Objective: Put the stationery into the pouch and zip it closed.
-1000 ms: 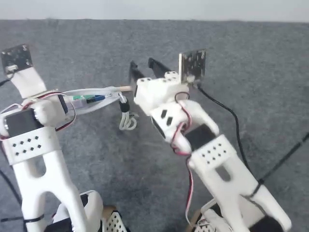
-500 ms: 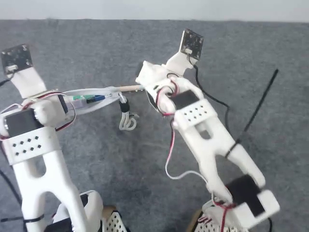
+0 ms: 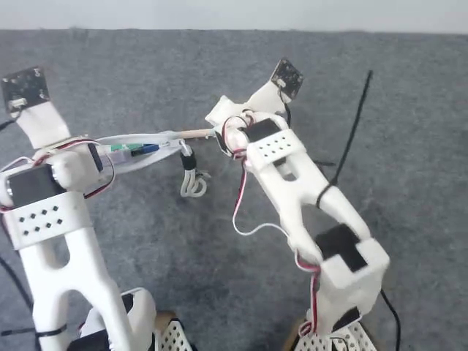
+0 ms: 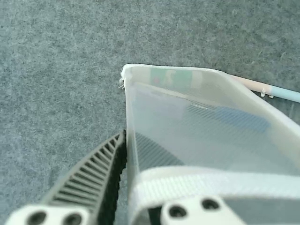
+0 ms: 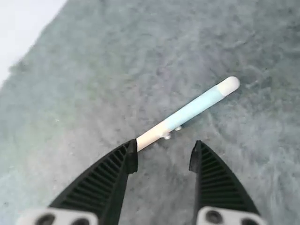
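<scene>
My right gripper point(image 5: 164, 145), jaws apart, hangs by one end of the pen point(image 5: 187, 112) (light, stiff, probably slick); I'd pinch mid-barrel, while my left gripper point(image 4: 133, 154) is clamped on the soft pouch point(image 4: 197, 136).

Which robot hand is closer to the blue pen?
The right. The right gripper hangs just over the pen, jaws open. The left gripper is farther off, clamped on the clear pouch at the end away from where the pen pokes out.

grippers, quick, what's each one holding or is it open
Left gripper: closed on the pouch.
Right gripper: open, over the pen, holding nothing.
</scene>
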Robot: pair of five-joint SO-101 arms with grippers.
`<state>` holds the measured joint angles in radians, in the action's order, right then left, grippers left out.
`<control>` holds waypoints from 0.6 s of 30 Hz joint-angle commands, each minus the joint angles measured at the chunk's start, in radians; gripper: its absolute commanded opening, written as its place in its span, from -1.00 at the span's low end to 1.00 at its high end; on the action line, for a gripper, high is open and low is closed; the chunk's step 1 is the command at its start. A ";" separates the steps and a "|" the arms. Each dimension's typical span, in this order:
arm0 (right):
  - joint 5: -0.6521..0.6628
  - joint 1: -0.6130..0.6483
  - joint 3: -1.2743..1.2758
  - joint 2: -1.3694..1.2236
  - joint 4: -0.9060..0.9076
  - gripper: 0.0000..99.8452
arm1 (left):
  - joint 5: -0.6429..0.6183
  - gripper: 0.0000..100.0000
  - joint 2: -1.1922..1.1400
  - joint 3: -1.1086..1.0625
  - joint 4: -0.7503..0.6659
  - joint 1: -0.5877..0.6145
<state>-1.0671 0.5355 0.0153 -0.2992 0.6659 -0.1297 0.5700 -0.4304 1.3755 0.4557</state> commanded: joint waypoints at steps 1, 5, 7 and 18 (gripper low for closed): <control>-0.014 -0.028 -0.115 -0.054 0.007 -0.65 | 0.009 -0.97 0.012 0.007 -0.023 0.006; -0.014 -0.048 -0.193 -0.157 0.007 -0.65 | 0.009 -0.97 0.012 0.002 -0.026 0.005; -0.014 -0.050 -0.224 -0.197 0.007 -0.65 | 0.009 -0.97 0.012 0.002 -0.026 0.005; -0.014 -0.067 -0.353 -0.374 0.007 -0.65 | 0.011 -0.97 0.012 0.002 -0.023 0.008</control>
<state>-1.0687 0.4956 -0.2593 -0.6751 0.6659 -0.1297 0.5700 -0.4365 1.3755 0.4557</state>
